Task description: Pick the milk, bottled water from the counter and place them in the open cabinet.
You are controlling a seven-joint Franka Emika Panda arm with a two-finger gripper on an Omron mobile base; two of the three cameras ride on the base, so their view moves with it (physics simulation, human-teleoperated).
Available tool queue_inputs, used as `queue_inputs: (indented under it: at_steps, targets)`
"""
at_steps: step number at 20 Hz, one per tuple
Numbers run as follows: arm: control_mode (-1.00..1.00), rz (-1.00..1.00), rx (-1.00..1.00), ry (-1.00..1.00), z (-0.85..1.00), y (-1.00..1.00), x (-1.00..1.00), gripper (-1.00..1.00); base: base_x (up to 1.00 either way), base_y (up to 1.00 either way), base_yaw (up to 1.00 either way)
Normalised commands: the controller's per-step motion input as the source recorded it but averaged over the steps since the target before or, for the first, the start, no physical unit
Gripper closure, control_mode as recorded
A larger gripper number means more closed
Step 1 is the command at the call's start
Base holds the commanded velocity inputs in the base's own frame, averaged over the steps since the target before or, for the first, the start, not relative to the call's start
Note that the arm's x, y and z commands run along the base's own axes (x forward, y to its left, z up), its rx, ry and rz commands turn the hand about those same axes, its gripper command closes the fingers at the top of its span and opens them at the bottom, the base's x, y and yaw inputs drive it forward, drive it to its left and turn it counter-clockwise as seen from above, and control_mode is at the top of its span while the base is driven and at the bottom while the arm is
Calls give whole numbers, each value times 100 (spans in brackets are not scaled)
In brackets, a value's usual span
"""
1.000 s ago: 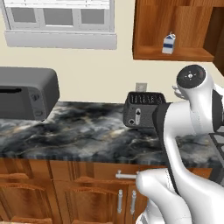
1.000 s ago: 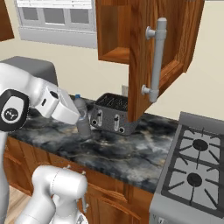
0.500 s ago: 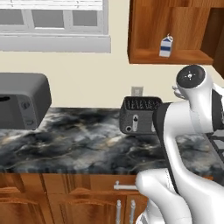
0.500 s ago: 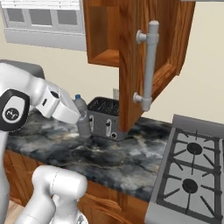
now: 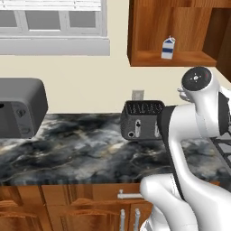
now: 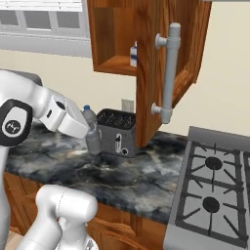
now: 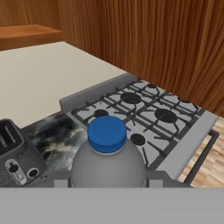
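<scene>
The milk (image 5: 168, 48) is a white carton with a blue band, upright on the shelf of the open cabinet (image 5: 149, 59); the right base view shows the milk (image 6: 133, 54) behind the door's edge. My gripper (image 6: 92, 137) is shut on the bottled water (image 6: 90, 121), a greyish bottle with a blue cap, held upright just above the counter (image 6: 117, 173) and left of the toaster. In the hand view the bottled water (image 7: 107, 162) sits close, between my fingers.
A black toaster (image 5: 141, 120) stands on the counter (image 5: 76, 151) below the cabinet. A dark toaster oven (image 5: 19, 107) sits at the left. The open cabinet door (image 6: 151, 73) with its silver handle hangs over the counter. A stove (image 6: 215, 190) lies to the right.
The whole picture has shifted and grown: the base has driven nearer the counter and cabinet. The bottled water stays in my shut gripper.
</scene>
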Motion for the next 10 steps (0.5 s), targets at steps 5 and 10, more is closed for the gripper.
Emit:
queue_inputs:
  at_steps: [5,10]
  targets:
    - [100,0,0,0,0,0,0,100,22,36,-7]
    - [100,0,0,0,0,0,0,100,8,39,-3]
